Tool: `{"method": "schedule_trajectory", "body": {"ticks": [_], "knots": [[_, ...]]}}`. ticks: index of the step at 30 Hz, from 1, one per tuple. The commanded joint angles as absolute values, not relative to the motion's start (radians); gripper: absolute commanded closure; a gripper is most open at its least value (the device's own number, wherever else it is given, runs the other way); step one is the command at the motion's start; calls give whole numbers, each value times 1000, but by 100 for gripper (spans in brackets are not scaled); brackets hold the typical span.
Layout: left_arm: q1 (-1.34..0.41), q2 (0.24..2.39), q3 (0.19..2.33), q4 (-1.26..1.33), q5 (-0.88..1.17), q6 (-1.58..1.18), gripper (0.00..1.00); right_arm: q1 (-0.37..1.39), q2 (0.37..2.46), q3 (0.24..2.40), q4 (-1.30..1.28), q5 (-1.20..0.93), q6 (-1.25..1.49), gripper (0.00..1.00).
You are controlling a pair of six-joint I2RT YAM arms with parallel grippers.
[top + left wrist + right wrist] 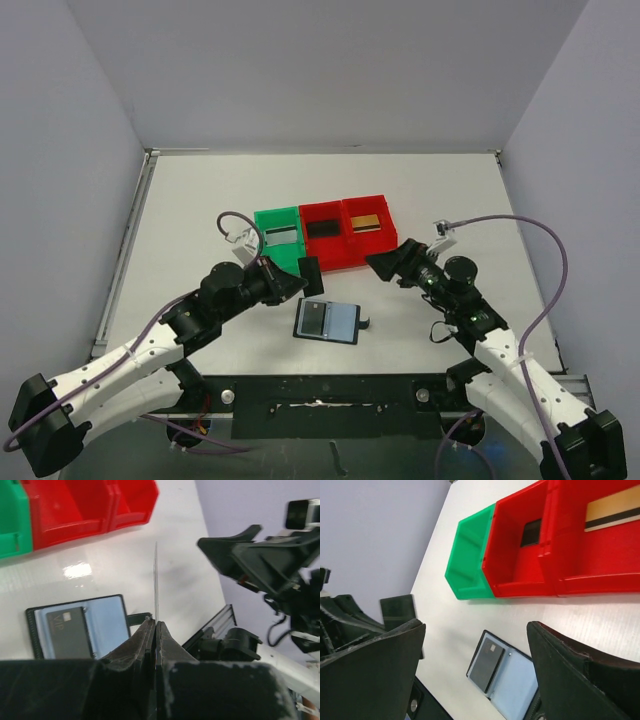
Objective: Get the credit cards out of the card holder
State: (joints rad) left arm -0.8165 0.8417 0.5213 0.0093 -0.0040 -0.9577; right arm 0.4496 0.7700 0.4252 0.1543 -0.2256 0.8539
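The card holder lies open and flat near the table's front, with one dark card in its left pocket. That holder and card also show in the left wrist view. My left gripper hovers just above and left of it, shut on a dark credit card, seen edge-on between the pads. My right gripper hangs open and empty to the holder's upper right; below it are the holder and its card. Other cards lie in the bins: gold, black, silvery.
A green bin and two red bins stand in a row behind the holder. A metal rail runs along the table's left edge. Grey walls enclose the table.
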Motion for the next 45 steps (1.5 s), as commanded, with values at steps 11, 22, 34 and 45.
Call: {"method": "schedule_trajectory", "body": {"ticks": [11,22,34,45], "knots": [[-731,931,446,546,368,-1079,100,295,771,304,570,-667,1055,18],[-718,989,475,624,457,-1094,100,472,899,410,508,-645,1004,15],[-718,1006,485,640,488,-1098,100,497,939,413,631,-679,1067,24],[-719,1011,488,650,497,-1103,100,500,989,391,778,-745,1135,37]]}}
